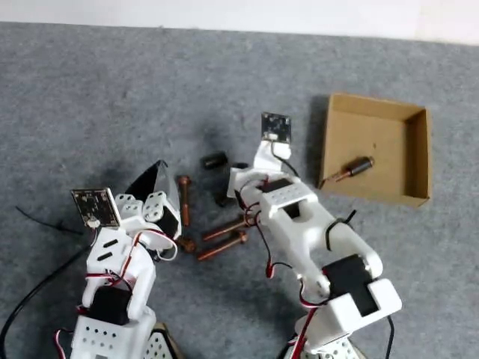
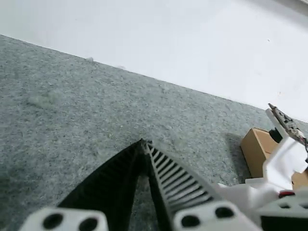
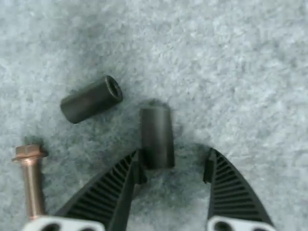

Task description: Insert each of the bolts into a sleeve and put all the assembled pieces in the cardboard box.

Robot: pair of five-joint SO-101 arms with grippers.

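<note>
Right gripper [image 3: 174, 161] is part open and empty, sleeve [image 3: 156, 137] between its jaws touching 1 finger, clear of the other; left gripper [image 2: 144, 144] closed on nothing.

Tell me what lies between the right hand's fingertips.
One end of a dark sleeve, close beside one fingertip of the right hand; otherwise bare carpet. The right wrist view shows this.

light: bright, soft, even | shadows: just faint smudges on the grey felt mat [image 1: 112, 90] beside the shallow brown cardboard box [image 1: 382, 134]
</note>
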